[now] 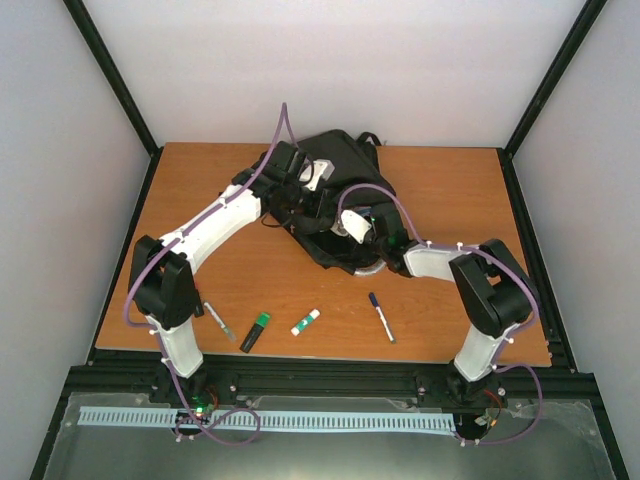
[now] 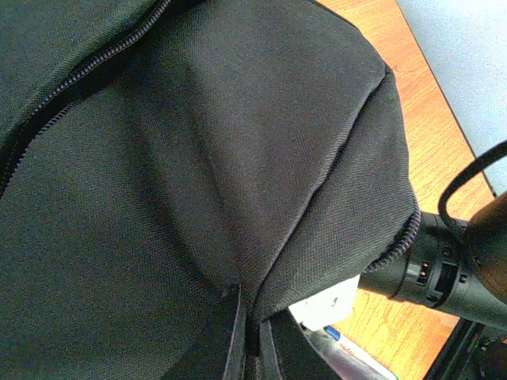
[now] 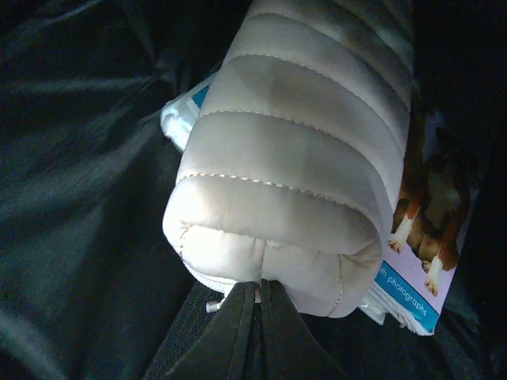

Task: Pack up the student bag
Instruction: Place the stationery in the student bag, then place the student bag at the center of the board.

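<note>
Packing looks partly done: on the wooden table the black backpack lies slumped toward 12 o'clock, between the two arms. A cream padded pouch and a book with mushrooms on its cover appear to sit inside its dark lining. Not yet packed, spread along the near edge from 7 to 5 o'clock, are a slim grey pen-like tool, a green-and-black highlighter, a white stick with a green cap and a blue-capped pen, all lying apart from one another. The left pincer, at the bag's 10 o'clock side, is pressed together on a fold of the outer fabric, seemingly to hold the opening up. The right pincer, reaching in from 4 o'clock, has its fingers shut tight with the tips against the pouch's near end; whether they nip its seam cannot be told.
</note>
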Controlling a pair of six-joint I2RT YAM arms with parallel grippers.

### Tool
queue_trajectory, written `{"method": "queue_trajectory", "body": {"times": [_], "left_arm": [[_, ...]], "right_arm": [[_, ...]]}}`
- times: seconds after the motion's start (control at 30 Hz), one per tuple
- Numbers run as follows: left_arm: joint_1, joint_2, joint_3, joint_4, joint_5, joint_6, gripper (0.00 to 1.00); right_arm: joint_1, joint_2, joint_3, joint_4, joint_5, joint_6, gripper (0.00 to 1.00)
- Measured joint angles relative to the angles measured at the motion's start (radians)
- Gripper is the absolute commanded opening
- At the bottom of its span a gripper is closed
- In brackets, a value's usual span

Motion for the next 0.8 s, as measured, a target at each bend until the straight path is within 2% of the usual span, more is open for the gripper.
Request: {"method": "queue_trajectory", "body": {"times": [0.2, 0.4, 0.63, 0.7, 0.8], "left_arm": [[0.0, 0.0, 0.0, 0.001, 0.003, 0.0, 0.01], [0.0, -0.003, 0.0, 0.001, -0.001, 0.0, 0.01], [0.0, -0.003, 0.0, -0.001, -0.001, 0.0, 0.01], [0.0, -0.003, 0.0, -0.003, -0.001, -0.001, 0.01], [0.0, -0.003, 0.0, -0.004, 0.0, -0.002, 0.01]], "right_arm": [[0.0, 0.046, 0.056, 0.033, 0.017, 0.062, 0.03], [0.0, 0.021, 0.05, 0.004, 0.0, 0.073, 0.03], [-0.038, -0.237, -0.054, -0.121, -0.079, 0.076, 0.03], [-0.084, -0.313, -0.077, -0.161, -0.118, 0.092, 0.03], [-0.24, -0.409, -0.082, -0.269, -0.211, 0.136, 0.03]]}}
